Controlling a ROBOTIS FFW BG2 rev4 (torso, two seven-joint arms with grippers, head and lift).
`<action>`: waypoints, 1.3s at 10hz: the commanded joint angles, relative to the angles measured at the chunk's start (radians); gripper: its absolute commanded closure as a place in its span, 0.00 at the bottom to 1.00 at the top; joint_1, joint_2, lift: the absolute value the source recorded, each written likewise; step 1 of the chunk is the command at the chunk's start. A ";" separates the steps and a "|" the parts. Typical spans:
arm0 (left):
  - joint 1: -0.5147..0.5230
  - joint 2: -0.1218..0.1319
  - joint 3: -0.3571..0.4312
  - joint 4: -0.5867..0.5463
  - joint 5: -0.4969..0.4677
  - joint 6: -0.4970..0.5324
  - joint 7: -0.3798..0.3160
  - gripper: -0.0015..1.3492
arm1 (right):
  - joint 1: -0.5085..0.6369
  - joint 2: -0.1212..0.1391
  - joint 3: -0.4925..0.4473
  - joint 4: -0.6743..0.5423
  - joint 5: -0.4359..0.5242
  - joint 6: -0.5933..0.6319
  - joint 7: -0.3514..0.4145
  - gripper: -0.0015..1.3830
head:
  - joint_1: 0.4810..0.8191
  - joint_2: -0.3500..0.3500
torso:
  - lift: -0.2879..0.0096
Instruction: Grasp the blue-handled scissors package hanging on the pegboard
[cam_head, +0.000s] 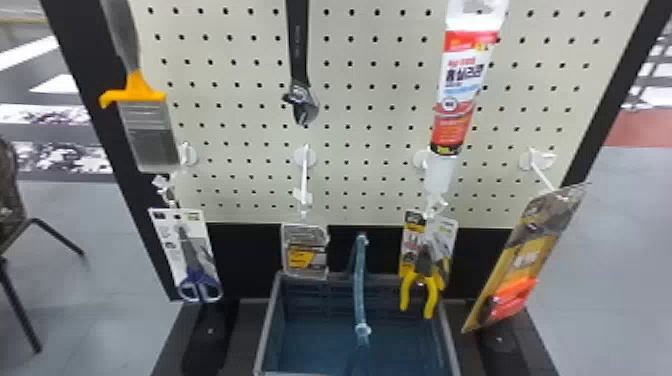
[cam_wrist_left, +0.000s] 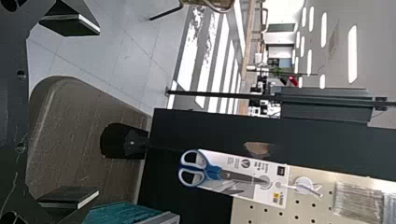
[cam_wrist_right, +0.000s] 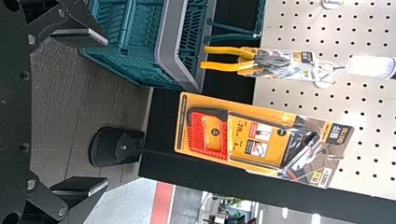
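Facing the pegboard (cam_head: 370, 115), the left gripper (cam_wrist_left: 97, 112) and right gripper (cam_wrist_right: 105, 112) hold nothing, fingers apart. The blue-handled scissors package (cam_head: 189, 256) hangs at far left; approach seems in hand, next needing the left fingers around it, below its hook (cam_wrist_left: 306, 185)

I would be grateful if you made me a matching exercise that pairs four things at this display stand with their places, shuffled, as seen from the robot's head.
Things:
1. scissors package
2. adjustable wrench
3. basket
4. pliers package

Places:
A. standing below the pegboard
B. hanging at the left end of the lower row
C. hanging lower than the red-and-white tube
D. hanging between the brush and the tube

Right pairs: 1-B, 2-D, 3-A, 4-C
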 joint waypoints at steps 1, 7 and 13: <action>0.006 0.005 -0.007 0.001 -0.001 0.025 0.000 0.07 | 0.007 0.001 0.003 0.009 -0.001 0.001 -0.002 0.17 | 0.20 0.50 | 0.63; 0.012 0.010 -0.004 -0.004 -0.003 0.070 -0.026 0.07 | 0.042 0.001 0.041 0.002 -0.027 0.058 -0.002 0.17 | 0.20 0.50 | 0.63; -0.037 0.019 0.005 -0.004 -0.010 0.108 -0.063 0.08 | 0.063 0.001 0.043 -0.011 -0.028 0.077 -0.002 0.17 | 0.20 0.50 | 0.63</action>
